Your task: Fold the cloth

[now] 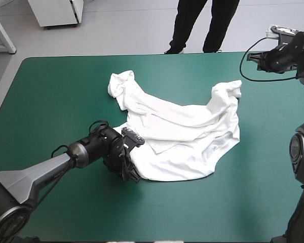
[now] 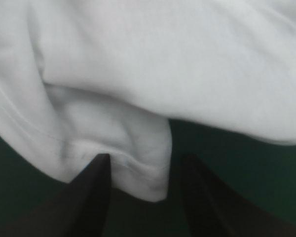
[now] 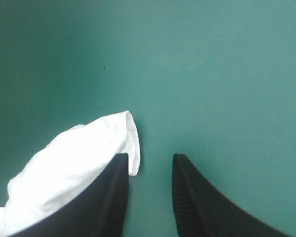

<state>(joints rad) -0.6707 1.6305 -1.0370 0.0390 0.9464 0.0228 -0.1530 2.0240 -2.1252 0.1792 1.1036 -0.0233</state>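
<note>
L gripper (image 2: 147, 156) is sitting low at the near-left edge of the T-shirt (image 1: 177, 136). Its black fingers are standing apart and gripping nothing yet. A folded bit of hem (image 2: 138, 173) is lying btwn them, closer to one finger, w/ bare teal-green cover (image 1: 55, 101) showing beside the other. The rest of the shirt is filling the view ahead of the fingers.

The T-shirt is lying mid-table, partly spread but rumpled, w/ both sleeves bunched toward the far side.

Handling, as a judgement:
- It's prob. light, soft and limp.
- It'll likely be sagging and draping once lifted, not holding any shape.
- A thin single layer could be slipping out of the fingers.
- The doubled hem btwn the L fingers is looking like the better place to pinch, w/ a matching corner or sleeve seam for the other side.

R gripper (image 3: 149, 157) is hovering w/ its fingers apart too, holding nothing, mostly cover btwn and ahead of them. A white sleeve tip (image 3: 79, 163) is lying below, showing past the inner side of one finger into the gap.

Containers: none showing, so nothing to report inside any.
</note>
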